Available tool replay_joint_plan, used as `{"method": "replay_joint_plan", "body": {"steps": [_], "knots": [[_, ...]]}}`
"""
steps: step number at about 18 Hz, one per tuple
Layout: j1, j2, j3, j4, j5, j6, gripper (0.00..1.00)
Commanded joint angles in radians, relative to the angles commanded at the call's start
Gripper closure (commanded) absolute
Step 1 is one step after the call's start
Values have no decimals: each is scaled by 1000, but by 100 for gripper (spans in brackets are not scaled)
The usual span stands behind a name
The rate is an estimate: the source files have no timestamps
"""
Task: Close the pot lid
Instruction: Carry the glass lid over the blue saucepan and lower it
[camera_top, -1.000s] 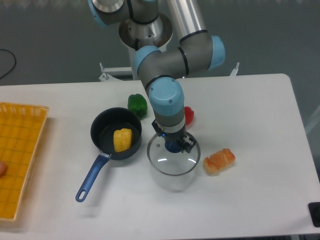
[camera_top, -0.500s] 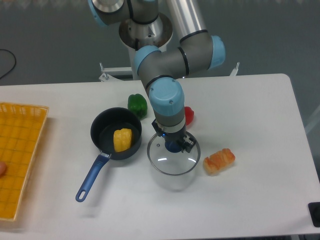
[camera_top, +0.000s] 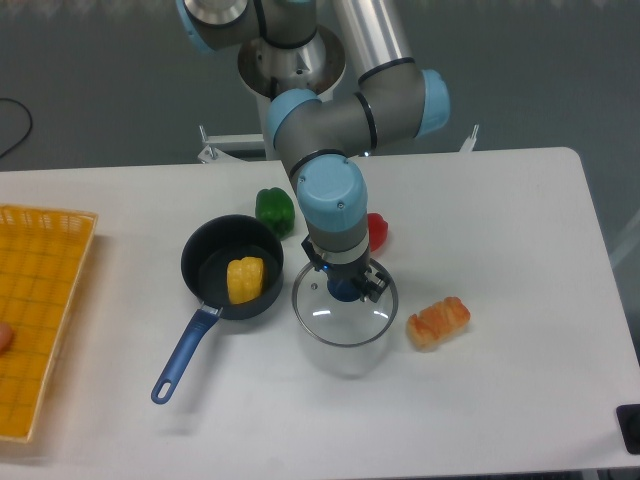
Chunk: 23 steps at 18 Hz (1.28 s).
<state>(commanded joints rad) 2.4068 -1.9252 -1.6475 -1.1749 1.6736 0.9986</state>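
The tool (camera_top: 346, 287) pinches the lid (camera_top: 344, 312) by its knob for carrying, the open pot (camera_top: 232, 266) waiting at its 9 o'clock.

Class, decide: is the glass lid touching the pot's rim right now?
No. In the only camera view, the lid, held at its knob by the end effector, has its left edge right beside the pot; a thin gap shows.

The blue knob of the glass lid (camera_top: 344, 318) is gripped by the end effector (camera_top: 345, 290), just right of the open pot (camera_top: 212, 258) on the desk (camera_top: 500, 230).
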Motion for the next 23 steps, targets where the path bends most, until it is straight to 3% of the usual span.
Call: {"method": "replay_joint_plan", "body": {"steps": [5, 8, 23], "knots": [[-43, 17, 5, -26, 0, -21, 64], [-74, 25, 17, -71, 2, -47, 64], [-232, 72, 0, -118, 2, -167, 64]]}}
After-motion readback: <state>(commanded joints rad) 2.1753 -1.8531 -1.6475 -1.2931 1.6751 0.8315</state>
